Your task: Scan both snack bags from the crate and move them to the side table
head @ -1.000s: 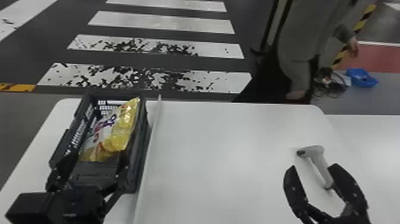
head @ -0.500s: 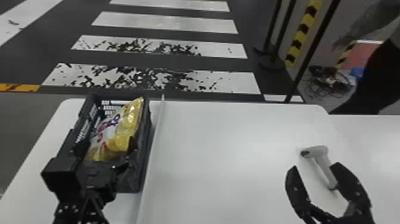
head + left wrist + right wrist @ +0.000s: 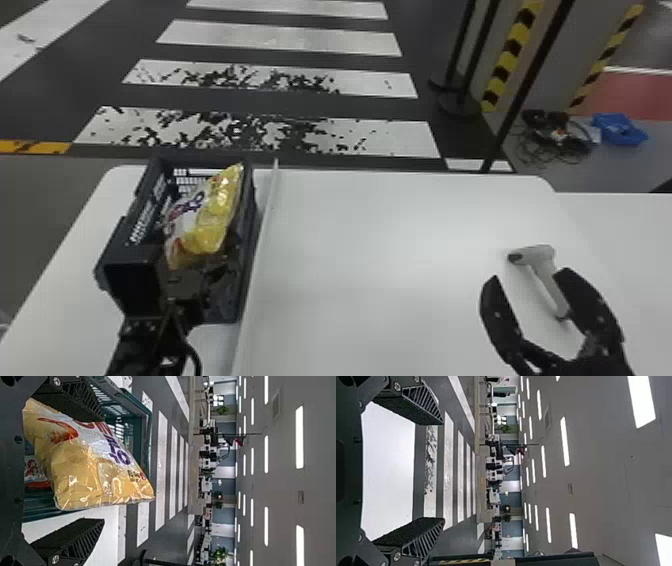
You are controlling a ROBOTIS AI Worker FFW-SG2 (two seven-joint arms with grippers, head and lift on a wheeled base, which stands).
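Fingers of left gripper [image 3: 104,469] wide apart around yellow snack bag [image 3: 95,467], bag in crate [image 3: 120,245]; looks like picking stage. Next: close on bag, lift above crate rim. White strip [image 3: 259,250] runs close beside crate; bare table [image 3: 375,250] beyond gives room. Right gripper [image 3: 530,275] spread near scanner [image 3: 535,255].

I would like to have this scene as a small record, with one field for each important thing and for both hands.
Crate: dark, at left on the white table
Yellow-and-white snack bag: leaning up inside the crate
Second snack bag: partly visible, beneath the first
Left hand: at the crate, fingers open around the upper bag
Handheld scanner: on the table, near the right hand
Right hand: open, nothing gripped
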